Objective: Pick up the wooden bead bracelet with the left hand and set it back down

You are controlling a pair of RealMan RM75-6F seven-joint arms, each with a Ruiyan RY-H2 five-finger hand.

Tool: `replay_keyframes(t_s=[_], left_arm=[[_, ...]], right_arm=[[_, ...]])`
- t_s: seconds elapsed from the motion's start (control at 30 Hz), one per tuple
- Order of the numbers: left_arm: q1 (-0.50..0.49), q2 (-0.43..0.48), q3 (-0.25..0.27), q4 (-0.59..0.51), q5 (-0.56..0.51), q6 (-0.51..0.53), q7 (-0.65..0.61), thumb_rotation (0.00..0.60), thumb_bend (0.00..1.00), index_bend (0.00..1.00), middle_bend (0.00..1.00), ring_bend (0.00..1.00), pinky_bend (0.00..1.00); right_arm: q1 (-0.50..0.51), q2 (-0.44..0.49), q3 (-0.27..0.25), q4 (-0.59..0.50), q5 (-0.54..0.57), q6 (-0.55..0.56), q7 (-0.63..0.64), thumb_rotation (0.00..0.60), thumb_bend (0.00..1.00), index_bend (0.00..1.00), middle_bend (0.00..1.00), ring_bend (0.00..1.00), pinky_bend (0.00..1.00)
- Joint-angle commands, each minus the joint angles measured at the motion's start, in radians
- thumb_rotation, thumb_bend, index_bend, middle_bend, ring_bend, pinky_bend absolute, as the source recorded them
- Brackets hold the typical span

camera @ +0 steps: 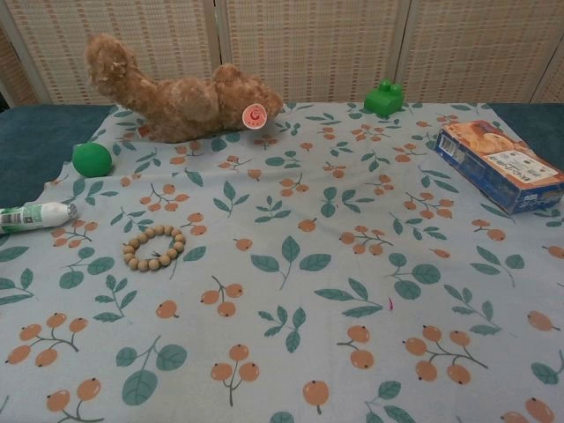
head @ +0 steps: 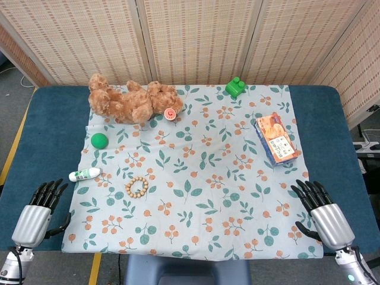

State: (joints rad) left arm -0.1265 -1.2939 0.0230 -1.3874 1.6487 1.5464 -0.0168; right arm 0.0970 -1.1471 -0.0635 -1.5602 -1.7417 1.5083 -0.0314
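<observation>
The left hand (head: 37,209) is seen at the near left corner of the table (head: 41,127) in the head view, its dark fingers spread apart and nothing held in them; its fingertips are held above the table just at the edge of the leaf-and-berry cloth (head: 202,178); the hand is not shown in the chest view. The white tube (head: 85,174) is found just ahead of this hand and a little to its right, lying flat on the cloth with its green end turned toward the hand. The wooden bead bracelet (head: 136,187) is placed further right of the hand, flat on the cloth as a closed ring, near the tube but apart from it, and untouched. Beyond the tube, the green ball (head: 99,141) is set; further off still, the brown teddy bear (head: 133,102) is laid on its side along the far edge of the cloth. The right hand (head: 320,211) is held at the near right corner, well apart from the left, its fingers likewise spread and empty; ahead of it, the blue biscuit box (head: 275,139) is laid flat, and the green toy brick (head: 236,87) is placed far beyond, at the far edge.
</observation>
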Motion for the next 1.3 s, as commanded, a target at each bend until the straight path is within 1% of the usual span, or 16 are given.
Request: replay_keyframes(t_s=[0.03, 0.07, 0.17, 0.23, 0.3, 0.4, 0.5, 0.63, 0.7, 0.73, 0.83, 1.07, 1.1, 1.13, 1.2, 1.3], left_arm=[[-0.003, 0.000, 0.005, -0.005, 0.001, -0.013, 0.011, 0.421, 0.47, 0.06, 0.00, 0.00, 0.09], [-0.005, -0.003, 0.008, -0.005, 0.004, -0.018, 0.015, 0.433, 0.47, 0.06, 0.00, 0.00, 0.09], [-0.020, -0.022, 0.024, -0.001, 0.021, -0.049, 0.006, 0.511, 0.49, 0.07, 0.02, 0.00, 0.09], [-0.038, -0.048, 0.031, 0.001, 0.045, -0.067, -0.014, 0.571, 0.51, 0.12, 0.10, 0.03, 0.09], [-0.065, -0.080, 0.038, 0.008, 0.080, -0.087, -0.026, 0.591, 0.53, 0.18, 0.21, 0.07, 0.09], [-0.104, -0.109, 0.035, 0.007, 0.111, -0.117, -0.014, 0.599, 0.53, 0.24, 0.29, 0.08, 0.07], [-0.152, -0.146, 0.014, -0.007, 0.109, -0.180, 0.038, 0.599, 0.53, 0.26, 0.31, 0.08, 0.06], [-0.196, -0.204, -0.024, -0.006, 0.061, -0.263, 0.156, 0.599, 0.53, 0.27, 0.34, 0.09, 0.06], [-0.210, -0.233, -0.032, 0.001, 0.055, -0.277, 0.192, 0.585, 0.53, 0.29, 0.35, 0.10, 0.05], [-0.219, -0.255, -0.039, 0.015, 0.055, -0.280, 0.213, 0.568, 0.52, 0.29, 0.35, 0.10, 0.05], [-0.243, -0.296, -0.054, 0.047, 0.031, -0.315, 0.251, 0.469, 0.48, 0.30, 0.35, 0.10, 0.05], [-0.271, -0.337, -0.074, 0.071, -0.029, -0.377, 0.301, 0.357, 0.41, 0.33, 0.34, 0.10, 0.05], [-0.277, -0.347, -0.079, 0.077, -0.042, -0.390, 0.315, 0.353, 0.41, 0.33, 0.34, 0.10, 0.05], [-0.292, -0.374, -0.093, 0.109, -0.064, -0.413, 0.370, 0.351, 0.41, 0.33, 0.34, 0.10, 0.05], [-0.298, -0.408, -0.105, 0.144, -0.078, -0.408, 0.428, 0.359, 0.41, 0.34, 0.35, 0.10, 0.05], [-0.304, -0.446, -0.105, 0.197, -0.078, -0.389, 0.494, 0.424, 0.41, 0.35, 0.36, 0.11, 0.05]], right_arm=[[0.001, -0.001, -0.001, 0.002, -0.001, -0.002, 0.001, 0.600, 0.15, 0.00, 0.00, 0.00, 0.00], [0.001, -0.001, -0.003, 0.002, -0.002, -0.004, 0.001, 0.600, 0.15, 0.00, 0.00, 0.00, 0.00], [-0.001, 0.001, -0.007, -0.002, -0.007, -0.003, 0.000, 0.600, 0.15, 0.00, 0.00, 0.00, 0.00], [-0.003, 0.002, -0.011, -0.004, -0.015, 0.002, -0.002, 0.600, 0.15, 0.00, 0.00, 0.00, 0.00], [-0.005, 0.004, -0.014, -0.007, -0.022, 0.007, 0.000, 0.600, 0.15, 0.00, 0.00, 0.00, 0.00], [-0.007, 0.006, -0.016, -0.007, -0.023, 0.009, 0.002, 0.600, 0.15, 0.00, 0.00, 0.00, 0.00], [-0.009, 0.013, -0.017, -0.007, -0.022, 0.010, 0.008, 0.600, 0.15, 0.00, 0.00, 0.00, 0.00], [-0.013, 0.023, -0.018, -0.009, -0.022, 0.019, 0.024, 0.600, 0.15, 0.00, 0.00, 0.00, 0.00], [-0.014, 0.026, -0.018, -0.009, -0.020, 0.020, 0.028, 0.600, 0.15, 0.00, 0.00, 0.00, 0.00], [-0.015, 0.027, -0.018, -0.009, -0.017, 0.019, 0.029, 0.600, 0.15, 0.00, 0.00, 0.00, 0.00], [-0.015, 0.029, -0.019, -0.011, -0.015, 0.014, 0.031, 0.600, 0.15, 0.00, 0.00, 0.00, 0.00], [-0.017, 0.030, -0.020, -0.014, -0.012, 0.010, 0.033, 0.600, 0.15, 0.00, 0.00, 0.00, 0.00], [-0.017, 0.030, -0.021, -0.015, -0.011, 0.009, 0.033, 0.600, 0.15, 0.00, 0.00, 0.00, 0.00], [-0.017, 0.032, -0.022, -0.017, -0.010, 0.005, 0.036, 0.600, 0.15, 0.00, 0.00, 0.00, 0.00], [-0.016, 0.035, -0.024, -0.019, -0.011, 0.002, 0.040, 0.600, 0.15, 0.00, 0.00, 0.00, 0.00], [-0.015, 0.040, -0.025, -0.022, -0.013, 0.002, 0.049, 0.600, 0.15, 0.00, 0.00, 0.00, 0.00]])
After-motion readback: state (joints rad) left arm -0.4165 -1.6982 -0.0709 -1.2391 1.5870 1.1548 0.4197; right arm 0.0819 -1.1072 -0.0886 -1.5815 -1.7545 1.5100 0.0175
